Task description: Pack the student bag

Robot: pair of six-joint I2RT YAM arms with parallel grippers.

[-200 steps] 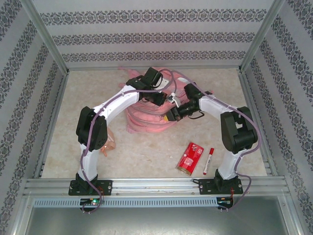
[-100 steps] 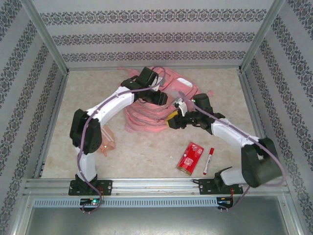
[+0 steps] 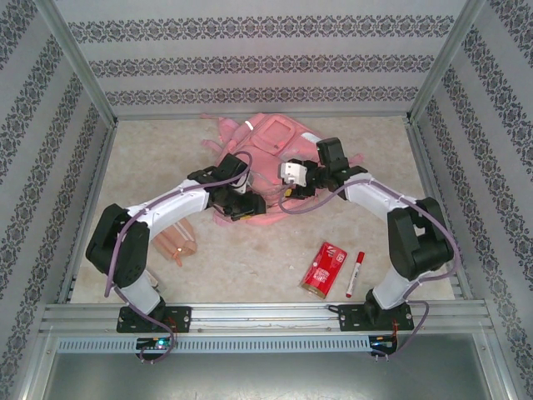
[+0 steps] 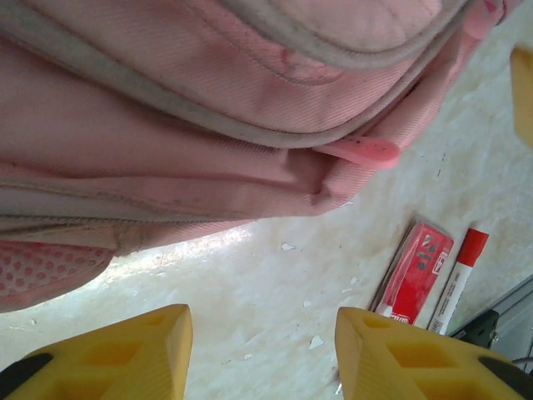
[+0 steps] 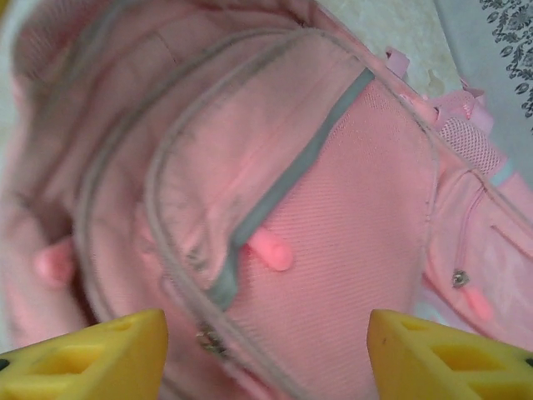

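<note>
The student bag [image 3: 279,146] lies slumped on the pale marbled worktop [image 3: 250,267] in the upper middle of the top view, pink fabric spread wide with its pockets facing up.

The left arm comes in from the lower left of that view, and the left gripper [image 4: 260,327] sits just beside the bag's lower-left edge. In the left wrist view its yellow fingers [image 4: 125,350] stand apart at the bottom of the frame. Bare worktop shows between them and nothing is gripped. The bag fills the upper half of this view, with a pink zip pull [image 4: 362,150] sticking out to the right of centre.

The right arm bends in from the lower right of the top view. The right gripper [image 5: 266,325] hangs over the bag's middle, jaws spread wide and empty. Beneath it the right wrist view shows a front pocket crossed by a grey strip [image 5: 308,142].

At the lower right of the top view, well apart from the bag, a red carton [image 3: 323,268] lies just beside a marker with a red cap [image 3: 355,273]. A peach-coloured object [image 3: 177,243] sits at the lower left by the left arm. I cannot tell what it is.
</note>
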